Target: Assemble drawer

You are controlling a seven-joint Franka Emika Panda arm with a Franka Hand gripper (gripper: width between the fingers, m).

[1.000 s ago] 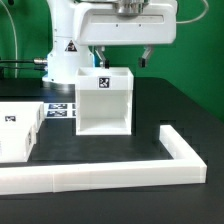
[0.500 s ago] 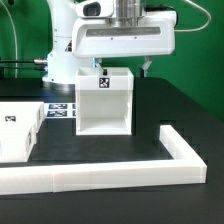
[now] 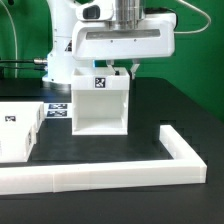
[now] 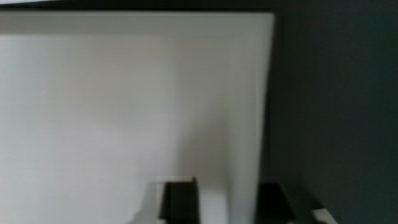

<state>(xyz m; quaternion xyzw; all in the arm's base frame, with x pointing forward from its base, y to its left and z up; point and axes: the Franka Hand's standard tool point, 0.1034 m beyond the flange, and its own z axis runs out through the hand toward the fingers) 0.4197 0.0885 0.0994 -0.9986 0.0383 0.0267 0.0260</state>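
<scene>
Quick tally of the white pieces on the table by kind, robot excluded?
Drawer shell: 1
Box tray: 1, cut off at the exterior view's left edge
L-shaped rail: 1
Marker board: 1
Total: 4

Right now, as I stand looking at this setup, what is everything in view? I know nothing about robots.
drawer shell: one, white, table centre, carries a black-and-white tag.
drawer tray: one, white, tagged, at the exterior view's left edge, partly cut off.
marker board: one, white with black markers, flat between tray and shell.
L-shaped rail: one, white, along the front and the exterior view's right.
table: one, black.
backdrop: green, behind.
robot arm: one, white, above the shell.
fingers: two, dark, either side of a shell wall; grip unclear.
</scene>
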